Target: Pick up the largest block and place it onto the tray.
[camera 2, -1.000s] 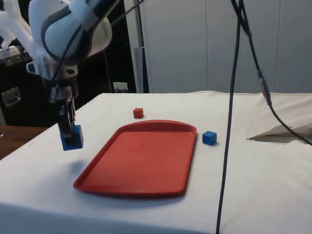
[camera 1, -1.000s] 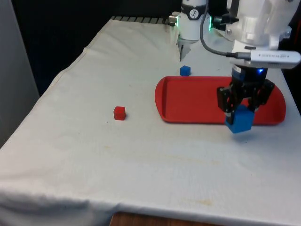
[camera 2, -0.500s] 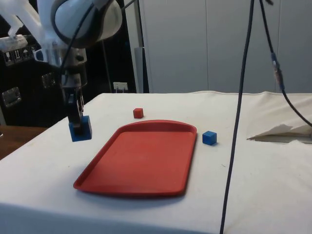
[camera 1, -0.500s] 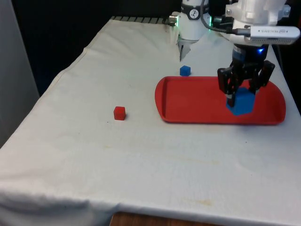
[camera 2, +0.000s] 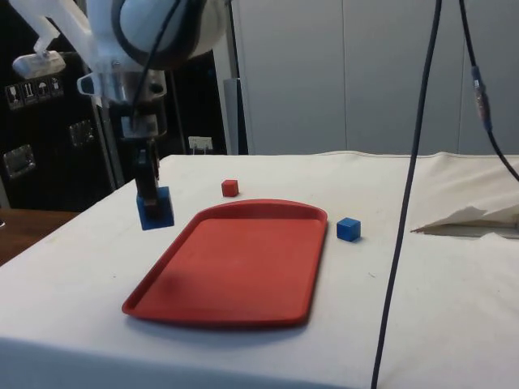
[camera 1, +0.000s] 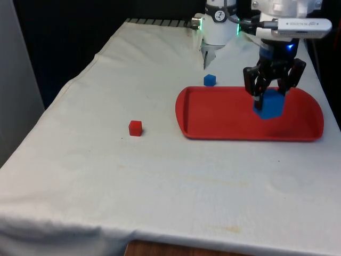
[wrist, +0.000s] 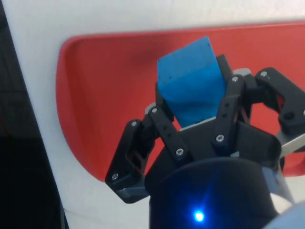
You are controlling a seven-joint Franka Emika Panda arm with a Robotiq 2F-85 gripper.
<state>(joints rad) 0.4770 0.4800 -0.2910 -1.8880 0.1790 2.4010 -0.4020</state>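
Note:
My gripper (camera 1: 270, 98) is shut on the large blue block (camera 1: 269, 104) and holds it in the air above the red tray (camera 1: 218, 114), toward the tray's end at the front view's right. From the side the block (camera 2: 155, 209) hangs under the gripper (camera 2: 151, 198) by the tray's (camera 2: 243, 259) near left edge. The wrist view has the block (wrist: 193, 83) pinched between my fingers (wrist: 164, 129), tilted, with the tray (wrist: 105, 81) below.
A small blue block (camera 1: 210, 80) sits on the cloth just beyond the tray's far edge. A small red block (camera 1: 135, 128) lies on the cloth toward the front view's left. A black cable (camera 2: 405, 211) hangs down in the side view.
The gripper has carried the large blue block up and away from the table's near edge, from beside the tray to above it.

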